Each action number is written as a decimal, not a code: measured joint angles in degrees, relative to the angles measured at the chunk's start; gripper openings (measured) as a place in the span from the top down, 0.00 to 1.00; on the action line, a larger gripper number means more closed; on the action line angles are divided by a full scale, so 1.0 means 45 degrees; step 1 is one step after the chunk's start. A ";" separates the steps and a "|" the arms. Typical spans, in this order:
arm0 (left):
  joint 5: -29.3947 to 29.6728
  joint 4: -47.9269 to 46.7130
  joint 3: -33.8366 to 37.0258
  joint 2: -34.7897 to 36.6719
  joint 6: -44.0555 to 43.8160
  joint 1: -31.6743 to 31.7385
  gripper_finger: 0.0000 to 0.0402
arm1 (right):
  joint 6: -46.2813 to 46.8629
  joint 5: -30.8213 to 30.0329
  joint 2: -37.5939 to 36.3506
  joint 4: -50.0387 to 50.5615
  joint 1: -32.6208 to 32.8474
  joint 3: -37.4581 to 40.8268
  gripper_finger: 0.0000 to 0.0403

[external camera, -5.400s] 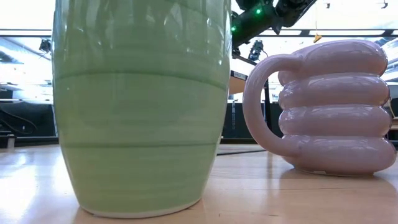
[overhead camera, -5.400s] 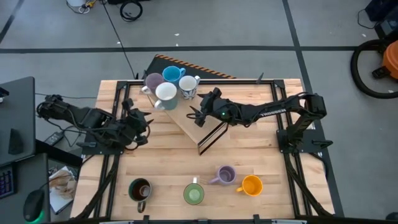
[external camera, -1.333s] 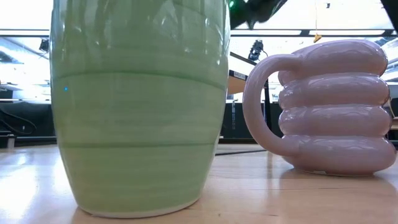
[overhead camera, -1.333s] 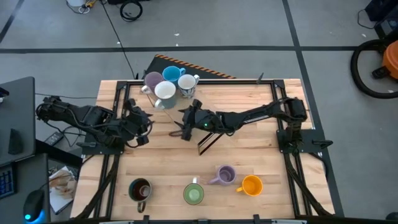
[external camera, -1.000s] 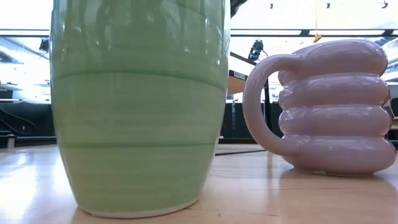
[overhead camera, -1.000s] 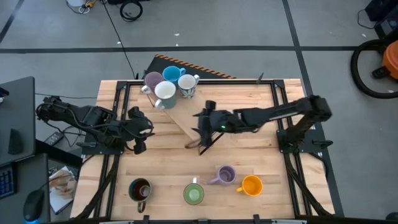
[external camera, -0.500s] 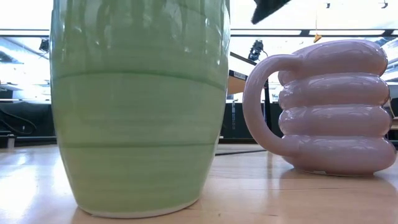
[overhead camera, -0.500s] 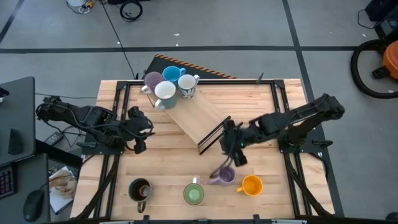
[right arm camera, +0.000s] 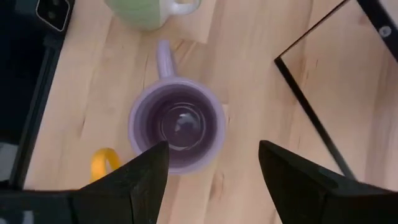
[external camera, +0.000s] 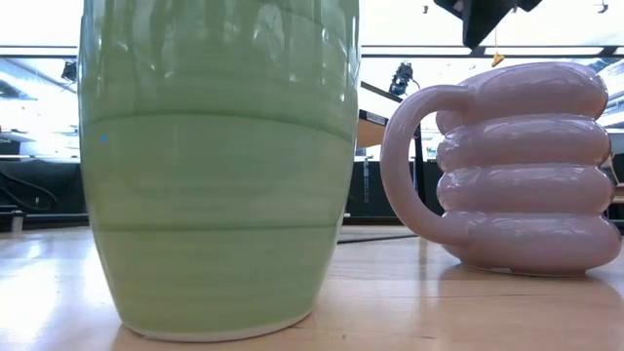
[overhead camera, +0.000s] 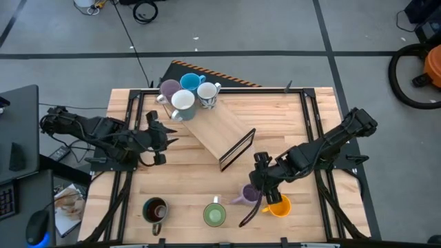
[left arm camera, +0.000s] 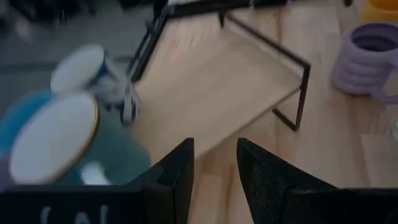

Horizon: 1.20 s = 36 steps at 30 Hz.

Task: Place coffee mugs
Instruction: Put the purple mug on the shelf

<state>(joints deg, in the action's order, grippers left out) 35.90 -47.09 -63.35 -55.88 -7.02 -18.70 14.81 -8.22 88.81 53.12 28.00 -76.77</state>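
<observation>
Four mugs stand on their bases along the near edge: dark brown (overhead camera: pixel 156 209), green (overhead camera: pixel 214 215), ribbed lilac (overhead camera: pixel 248 195) and orange (overhead camera: pixel 279 205). At the far edge a second lilac mug (overhead camera: pixel 169 89), a blue one (overhead camera: pixel 191 82), a teal-grey one and a patterned white one (overhead camera: pixel 183 102) (overhead camera: pixel 209 95) stand bunched together. My right gripper (right arm camera: pixel 212 152) hangs open above the near lilac mug (right arm camera: pixel 177 127), pointing down, one finger to each side of it and clear of it. My left gripper (overhead camera: pixel 162 134) is open near the table's left edge, facing the wooden board.
A slanted wooden board on a black wire frame (overhead camera: pixel 224 134) sits mid-table between the two mug groups. The green mug (external camera: pixel 219 166) and the lilac mug (external camera: pixel 517 166) fill the low view. Bare wood lies to the right of the board and along the table's left side.
My right gripper has swung from over the wooden board toward the near edge, tipped to point down, and come to hang over the near lilac mug. My left gripper has turned a little. No mug has moved.
</observation>
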 joint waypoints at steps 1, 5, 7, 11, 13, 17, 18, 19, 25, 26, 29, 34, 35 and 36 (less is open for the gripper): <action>-0.0014 0.0318 0.0000 0.0000 0.0530 0.0000 0.68 | 0.0204 -0.0062 0.0010 0.0018 0.0069 0.0000 0.37; -0.0013 0.1527 0.0000 0.0000 0.2315 0.0000 0.68 | 0.1011 -0.0231 0.0011 0.0121 0.0222 0.0000 0.37; -0.0005 0.2025 0.0000 0.0000 0.2945 0.0000 0.68 | 0.1432 -0.0528 0.0013 0.0121 0.0240 0.0000 0.37; -0.0008 0.2637 0.0000 0.0000 0.3726 0.0000 0.68 | 0.1606 -0.0433 0.0239 -0.0269 0.0251 0.0000 0.38; -0.0009 0.2710 0.0000 0.0000 0.3811 0.0000 0.68 | 0.1370 -0.0219 0.0461 -0.0474 0.0405 0.0000 0.39; 0.0005 0.2699 0.0000 -0.0005 0.3801 0.0000 0.68 | 0.1087 0.0224 0.1144 -0.0983 0.0659 0.0000 0.40; 0.0005 0.2693 0.0000 -0.0005 0.3787 0.0000 0.68 | 0.1037 0.0422 0.1342 -0.1163 0.0696 0.0000 0.40; 0.0005 0.2685 0.0000 -0.0005 0.3727 0.0000 0.68 | 0.1035 0.0655 0.1547 -0.1328 0.0702 0.0000 0.41; 0.0010 0.2695 0.0000 -0.0005 0.3704 0.0000 0.68 | 0.0662 0.1412 0.2468 -0.1319 0.0712 0.0005 0.42; 0.0010 0.2695 0.0000 -0.0005 0.3704 0.0000 0.68 | 0.0521 0.1412 0.2559 -0.1359 0.0712 0.0005 0.43; 0.0012 0.2700 0.0000 -0.0005 0.3706 0.0000 0.68 | 0.0135 0.1392 0.2882 -0.1419 0.0712 0.0005 0.45; 0.0020 0.2695 0.0000 -0.0005 0.3714 0.0000 0.68 | -0.0647 0.1256 0.3182 -0.1275 0.0636 0.0005 0.53; 0.0020 0.2695 0.0000 -0.0005 0.3714 0.0000 0.68 | -0.0724 0.1213 0.3175 -0.1283 0.0581 0.0005 0.55; 0.0020 0.2690 0.0000 -0.0005 0.3709 0.0000 0.68 | -0.0765 0.1179 0.3172 -0.1293 0.0519 0.0005 0.57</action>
<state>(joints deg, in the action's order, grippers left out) 35.99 -34.99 -63.35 -55.90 9.67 -18.70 11.37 -2.92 103.09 47.30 30.33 -76.75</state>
